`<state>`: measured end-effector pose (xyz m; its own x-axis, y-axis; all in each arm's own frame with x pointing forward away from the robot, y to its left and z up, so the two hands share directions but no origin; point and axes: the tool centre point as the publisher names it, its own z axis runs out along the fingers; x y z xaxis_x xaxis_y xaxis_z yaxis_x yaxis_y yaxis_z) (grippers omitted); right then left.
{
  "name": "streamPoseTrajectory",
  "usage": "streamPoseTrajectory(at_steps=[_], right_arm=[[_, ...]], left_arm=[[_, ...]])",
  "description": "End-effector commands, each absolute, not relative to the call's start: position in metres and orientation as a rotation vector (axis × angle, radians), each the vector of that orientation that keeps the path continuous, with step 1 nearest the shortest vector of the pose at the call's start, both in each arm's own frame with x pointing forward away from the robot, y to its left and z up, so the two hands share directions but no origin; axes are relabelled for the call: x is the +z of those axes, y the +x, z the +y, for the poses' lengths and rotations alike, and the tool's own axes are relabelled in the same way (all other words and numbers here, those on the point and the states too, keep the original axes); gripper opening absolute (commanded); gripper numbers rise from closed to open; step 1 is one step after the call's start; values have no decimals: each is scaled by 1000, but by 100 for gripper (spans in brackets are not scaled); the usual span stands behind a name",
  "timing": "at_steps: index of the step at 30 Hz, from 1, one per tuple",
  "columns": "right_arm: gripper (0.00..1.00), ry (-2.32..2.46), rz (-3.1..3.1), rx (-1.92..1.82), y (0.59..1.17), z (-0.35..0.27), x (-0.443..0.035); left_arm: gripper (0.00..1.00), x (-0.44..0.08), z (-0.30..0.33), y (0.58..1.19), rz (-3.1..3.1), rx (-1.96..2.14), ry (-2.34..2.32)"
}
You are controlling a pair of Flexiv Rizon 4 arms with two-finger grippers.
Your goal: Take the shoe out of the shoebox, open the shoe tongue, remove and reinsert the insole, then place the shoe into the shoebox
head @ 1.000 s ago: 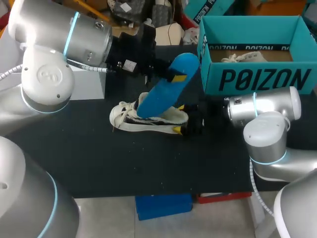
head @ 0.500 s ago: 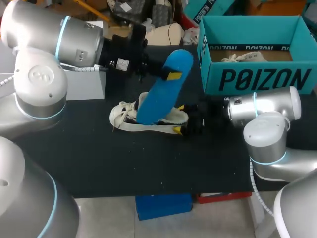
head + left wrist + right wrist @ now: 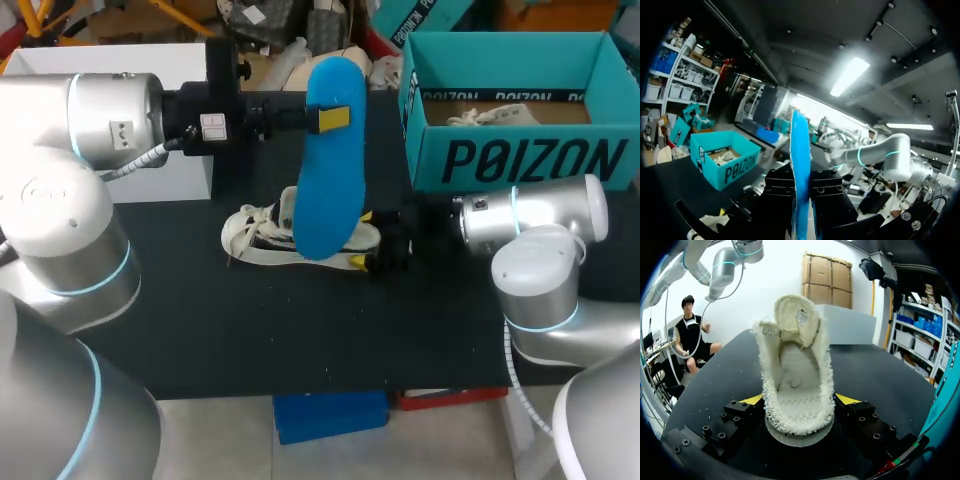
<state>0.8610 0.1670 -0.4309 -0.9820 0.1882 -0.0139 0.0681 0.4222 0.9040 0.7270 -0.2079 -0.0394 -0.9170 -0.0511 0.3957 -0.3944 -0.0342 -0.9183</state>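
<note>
A blue insole (image 3: 325, 160) hangs almost upright above the table, and my left gripper (image 3: 328, 118) is shut on its upper part. In the left wrist view the insole (image 3: 800, 150) shows edge-on between the jaws of my left gripper (image 3: 801, 192). Below it a cream shoe (image 3: 290, 243) lies on the black table, its tongue folded open. My right gripper (image 3: 362, 240) clamps the heel from both sides. The right wrist view looks into the bare shoe (image 3: 796, 385) between the yellow tips of my right gripper (image 3: 800, 401). The teal shoebox (image 3: 520, 155) stands at the back right.
A second cream shoe (image 3: 495, 115) lies inside the shoebox. A white box (image 3: 185, 165) stands at the back left edge of the table (image 3: 300, 330), behind my left arm. In the left wrist view the shoebox (image 3: 725, 160) sits off to the side of the insole.
My left arm has drawn back to the left and lifted the insole, swinging it from a slant above the shoe to nearly upright. The right arm and the shoe have stayed put.
</note>
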Motion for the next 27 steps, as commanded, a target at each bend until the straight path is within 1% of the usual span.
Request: streamPoseTrajectory(at_steps=[1, 8, 19, 27], right_arm=[[0, 232, 2552, 1613, 860, 168, -434], [0, 232, 2552, 1613, 860, 168, -434], [0, 232, 2552, 1613, 860, 168, -434], [0, 232, 2552, 1613, 860, 168, -434]], left_arm=[[0, -25, -209, 711, -1963, 2109, 476], [0, 5, -214, 698, -1953, 2095, 419], [0, 50, -223, 659, -1937, 2041, 285], [0, 57, -222, 652, -1920, 2083, 310]])
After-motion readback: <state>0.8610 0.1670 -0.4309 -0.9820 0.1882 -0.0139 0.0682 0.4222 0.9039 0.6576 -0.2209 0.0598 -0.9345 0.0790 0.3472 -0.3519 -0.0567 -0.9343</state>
